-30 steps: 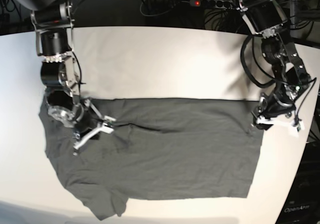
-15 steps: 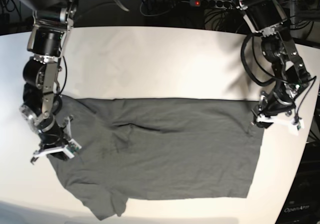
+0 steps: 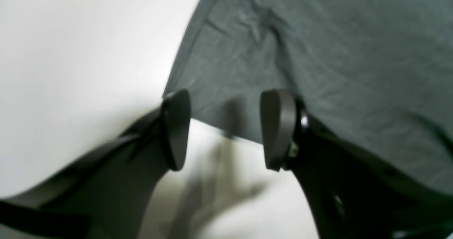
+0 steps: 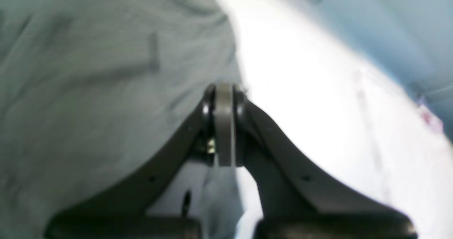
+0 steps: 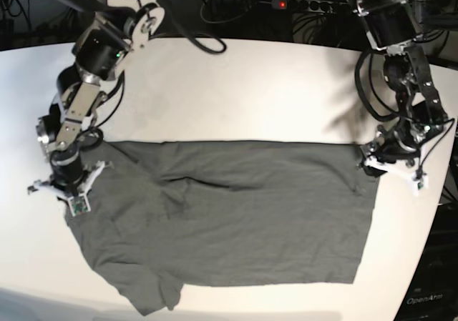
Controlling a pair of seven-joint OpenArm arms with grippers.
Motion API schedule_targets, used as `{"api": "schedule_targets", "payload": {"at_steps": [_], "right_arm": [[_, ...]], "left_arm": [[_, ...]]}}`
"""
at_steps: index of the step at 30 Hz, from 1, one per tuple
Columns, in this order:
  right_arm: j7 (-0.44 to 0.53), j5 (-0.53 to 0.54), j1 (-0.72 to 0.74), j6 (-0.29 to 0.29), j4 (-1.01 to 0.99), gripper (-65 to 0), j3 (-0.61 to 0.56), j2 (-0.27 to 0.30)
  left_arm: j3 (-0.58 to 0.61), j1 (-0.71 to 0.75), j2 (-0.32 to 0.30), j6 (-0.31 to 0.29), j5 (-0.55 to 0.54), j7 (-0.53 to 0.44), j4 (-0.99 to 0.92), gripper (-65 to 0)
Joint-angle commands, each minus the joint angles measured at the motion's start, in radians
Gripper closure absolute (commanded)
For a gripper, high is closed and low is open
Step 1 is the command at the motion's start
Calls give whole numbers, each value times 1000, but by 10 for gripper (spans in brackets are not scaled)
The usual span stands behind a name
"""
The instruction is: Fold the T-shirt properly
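Two grippers stand at opposite ends of the T-shirt (image 5: 229, 217), which lies spread flat on the white table (image 5: 236, 85). The left gripper (image 3: 224, 129) hovers with its jaws apart, straddling a hem corner; it should come down squarely over the edge before pinching. The right gripper (image 4: 223, 126) is closed on nothing at the cloth's border. No containers are in view.

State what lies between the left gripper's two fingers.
In the left wrist view, the left gripper fingers stand apart around the plain dark grey T-shirt's corner edge and bare white table.
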Motion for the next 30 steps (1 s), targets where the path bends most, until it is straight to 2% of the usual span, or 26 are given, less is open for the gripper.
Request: {"api": "schedule_targets", "payload": {"at_steps": [1,5,6,8,9,11,15,17,21,30], "right_arm": [[26,14,25,-11,22,-1,-4,-13],[9,49,-47,-9,44,-1,-7,-33],[0,60,-60,-8,45,-1,-10,-33],[-35,68,-63,-6,42,-3,-7,-33],[-57,69,-63,6,41,-3,-5,-32],[-75,72,-66,55,47,-3,-2,-32],[-126,137,-92,124,134,-1,21,-33],[-164,144,-101,139,162,-1,22,-33],[-229,147,-126,142,150,-1,19,0],[-238,143,-135,142,56,-1,18,34]], "left_arm": [[18,-12,-17,-4,-7,-15,14,-313],[38,25,-23,-4,-7,0,19,-304],[38,25,-23,-4,-6,-3,19,-280],[33,28,-24,-4,-6,-8,17,-182],[33,29,-24,-4,-6,-8,17,-136],[32,31,-24,-4,-6,-6,17,-94],[32,35,-20,-4,-6,-5,17,-92],[32,37,-20,-4,-6,-8,17,-92],[33,32,-23,-4,-6,-8,8,-92],[38,32,-26,-4,-6,-8,8,-92]]}}
